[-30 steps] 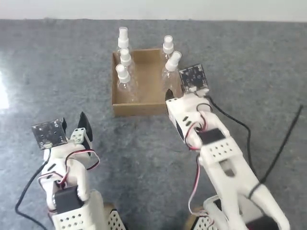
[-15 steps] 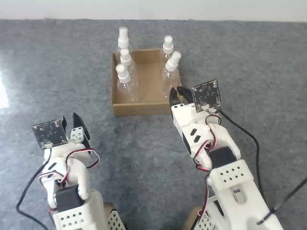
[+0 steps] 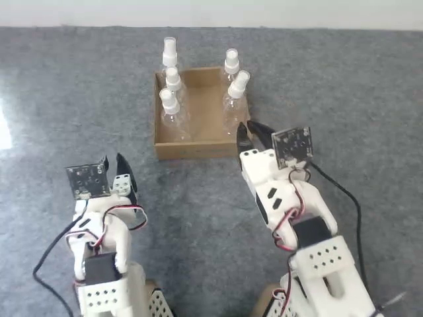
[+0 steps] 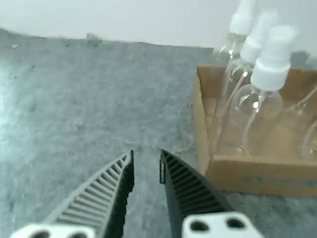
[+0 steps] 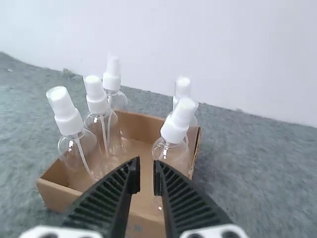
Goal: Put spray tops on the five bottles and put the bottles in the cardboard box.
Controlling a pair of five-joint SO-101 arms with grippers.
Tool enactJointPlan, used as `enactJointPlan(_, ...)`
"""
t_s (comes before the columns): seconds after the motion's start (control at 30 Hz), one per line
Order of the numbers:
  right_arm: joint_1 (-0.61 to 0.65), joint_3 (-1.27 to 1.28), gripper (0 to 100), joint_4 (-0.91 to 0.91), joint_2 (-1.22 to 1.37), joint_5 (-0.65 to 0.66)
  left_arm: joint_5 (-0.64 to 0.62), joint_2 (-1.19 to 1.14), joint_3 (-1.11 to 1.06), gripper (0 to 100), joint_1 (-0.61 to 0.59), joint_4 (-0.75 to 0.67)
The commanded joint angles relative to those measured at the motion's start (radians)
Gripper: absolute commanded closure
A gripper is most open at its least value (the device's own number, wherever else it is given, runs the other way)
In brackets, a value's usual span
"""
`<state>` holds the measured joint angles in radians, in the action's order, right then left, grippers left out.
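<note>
Faintly, blue print (image 4: 270, 179) on the front of the cardboard box (image 3: 198, 150) is too blurred to read. Five clear bottles (image 3: 175, 120) with white spray tops (image 5: 63, 106) stand there, three plainly inside and two at its back wall. The left gripper (image 4: 147, 163) and right gripper (image 5: 146, 171) hang before it, jaws slightly parted and empty.

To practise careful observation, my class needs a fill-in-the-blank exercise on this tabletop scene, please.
The clear plastic bottles number ____ in all.
Each bottle wears a ____ plastic spray top.
Of the left gripper and right gripper, the brown cardboard box lies nearer the ____ one.
Missing words: five; white; right.
</note>
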<state>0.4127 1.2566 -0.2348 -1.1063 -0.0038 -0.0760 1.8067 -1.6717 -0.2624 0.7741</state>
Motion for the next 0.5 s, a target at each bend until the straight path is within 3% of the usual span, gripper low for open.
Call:
enactJointPlan(0.0, -0.004, 0.009, 99.1, 0.007, -0.105, 0.003, 0.015, 0.017, 0.002, 92, 0.008, -0.066)
enactJointPlan(0.47, -0.004, 0.110, 99.1, -0.002, -0.395, 0.003, 0.020, 0.017, 0.001, 92, 0.008, -0.066)
